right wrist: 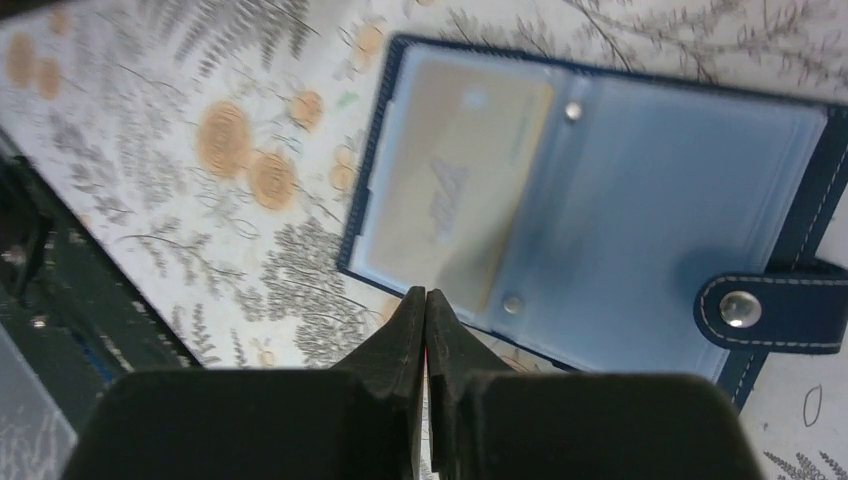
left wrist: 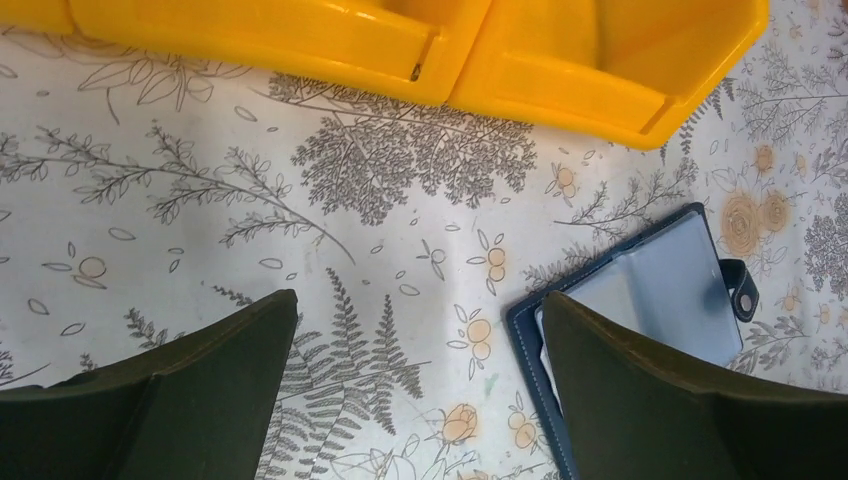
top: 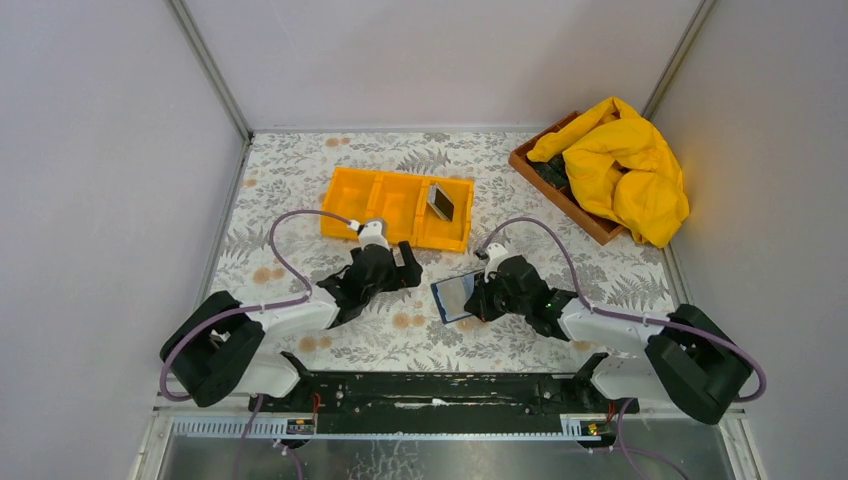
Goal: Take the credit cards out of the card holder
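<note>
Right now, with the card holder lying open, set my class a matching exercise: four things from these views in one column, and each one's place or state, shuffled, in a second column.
Column 1
1. card holder
2. left gripper
3. right gripper
4. yellow cloth

Column 2
A. jaws shut
B. draped over the wooden box
C. lying open on the table, a tan card in one sleeve
D. jaws wide apart, nothing between them

Pairs: 1-C, 2-D, 3-A, 4-B
</note>
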{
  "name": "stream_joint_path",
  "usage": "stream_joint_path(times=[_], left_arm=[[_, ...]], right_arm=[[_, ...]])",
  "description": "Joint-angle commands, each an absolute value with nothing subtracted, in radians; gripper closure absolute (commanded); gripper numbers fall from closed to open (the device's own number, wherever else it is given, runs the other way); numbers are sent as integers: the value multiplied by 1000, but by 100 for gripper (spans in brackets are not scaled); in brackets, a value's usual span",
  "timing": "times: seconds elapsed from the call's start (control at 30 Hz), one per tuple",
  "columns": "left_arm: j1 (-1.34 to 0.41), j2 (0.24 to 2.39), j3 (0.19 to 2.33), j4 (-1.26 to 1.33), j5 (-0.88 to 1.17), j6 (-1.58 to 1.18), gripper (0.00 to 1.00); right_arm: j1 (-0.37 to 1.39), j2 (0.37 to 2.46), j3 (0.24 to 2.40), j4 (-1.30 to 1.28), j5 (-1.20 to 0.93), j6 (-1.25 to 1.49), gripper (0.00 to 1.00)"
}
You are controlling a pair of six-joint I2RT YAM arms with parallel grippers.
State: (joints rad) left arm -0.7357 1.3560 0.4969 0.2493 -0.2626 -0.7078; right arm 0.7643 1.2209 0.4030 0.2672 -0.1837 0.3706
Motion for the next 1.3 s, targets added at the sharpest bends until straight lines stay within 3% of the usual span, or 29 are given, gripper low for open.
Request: stream_joint_path(times=[0.0,0.33,0.5,0.67,0.77,0.8,0.87,0.97,1.0,1.1,1.27], left_arm=[[-723,1292,478,329,-227,-705,1],[-723,1213,440,342,-208,-696,9],[-723,1219,435,359,-189,-699,17],[-723,1255,421,425,-124,-707,64],[-722,1299,426,464,-58,-704,94],[-723,1317,428,481,-28,-702,100],[-722,1347,427,517,30,-706,100],[-723,1389,423,583,105,-719,100],[-723,1407,424,595,118,-724,100],[-721,1446,429,611,138,-732,100],[-720,1508,444,639,172,-739,100]], right_arm=[[773,1296,387,290,-151,375,94],[775,1444,473,291,-163,382,94],[776,1359,496,259,-143,377,95],[776,1240,588,119,-118,323,94],[776,1262,645,61,-58,270,85],[775,1281,661,48,-28,261,80],[774,1320,684,34,18,264,69],[774,1367,693,51,103,297,66],[774,1381,693,60,130,307,69],[770,1419,693,74,191,315,98],[756,1468,670,113,176,325,100]])
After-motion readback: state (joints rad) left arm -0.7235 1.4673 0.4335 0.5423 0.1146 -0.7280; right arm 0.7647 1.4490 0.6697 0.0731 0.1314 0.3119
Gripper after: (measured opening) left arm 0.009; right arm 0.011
